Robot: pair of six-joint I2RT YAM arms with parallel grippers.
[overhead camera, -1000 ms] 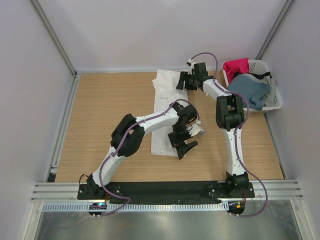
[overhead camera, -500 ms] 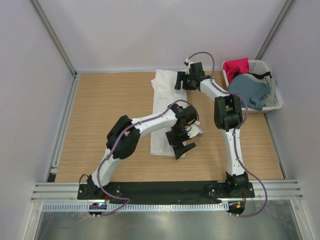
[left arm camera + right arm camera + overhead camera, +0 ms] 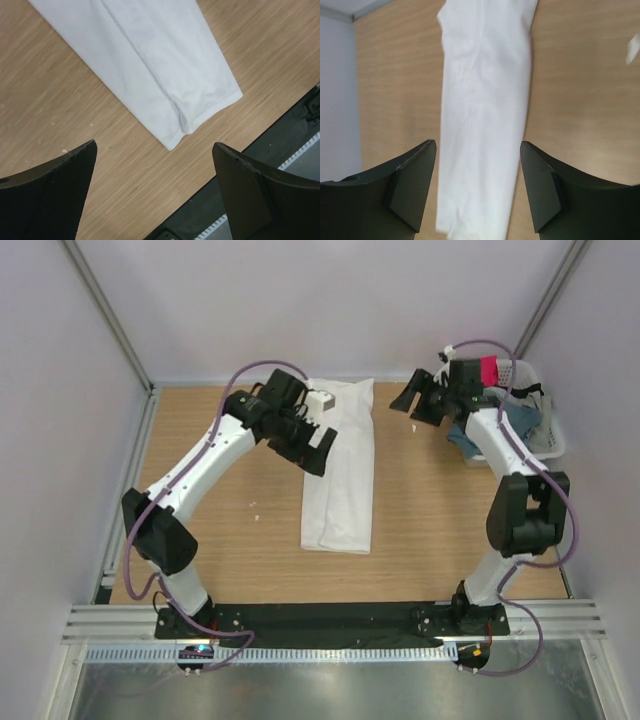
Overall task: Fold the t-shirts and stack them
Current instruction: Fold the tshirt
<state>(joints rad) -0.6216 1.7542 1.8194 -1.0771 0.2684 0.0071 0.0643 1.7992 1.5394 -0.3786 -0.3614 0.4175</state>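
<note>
White cloth on pale wood: we see the white shirt (image 3: 340, 475) folded lengthwise into a long, narrow strip. It lies flat on the wood-grain table (image 3: 220, 510), with its near end squared off.

The left gripper (image 3: 308, 448) hangs over the strip's far left edge. Its jaws are spread wide and hold nothing. From its wrist we look down between two dark, dimpled fingers (image 3: 50, 195) at the strip's near end, where a soft crease runs along the fold and one corner is rounded.

The right gripper (image 3: 412, 403) sits off the strip's far right corner. Its jaws are also parted and empty, clear of the cloth. Its wrist view frames the strip running lengthwise between two smooth black fingers (image 3: 410, 185); the picture is blurred, so the weave is lost.

Further right of the strip stands a white slotted plastic basket (image 3: 553, 435). In it a crumpled blue shirt (image 3: 520, 412) is largely hidden behind the right arm, and only a scrap of the red-pink shirt (image 3: 488, 370) shows. A small white fleck (image 3: 413, 427) lies on the wood between strip and basket; we cannot make out what it is.
</note>
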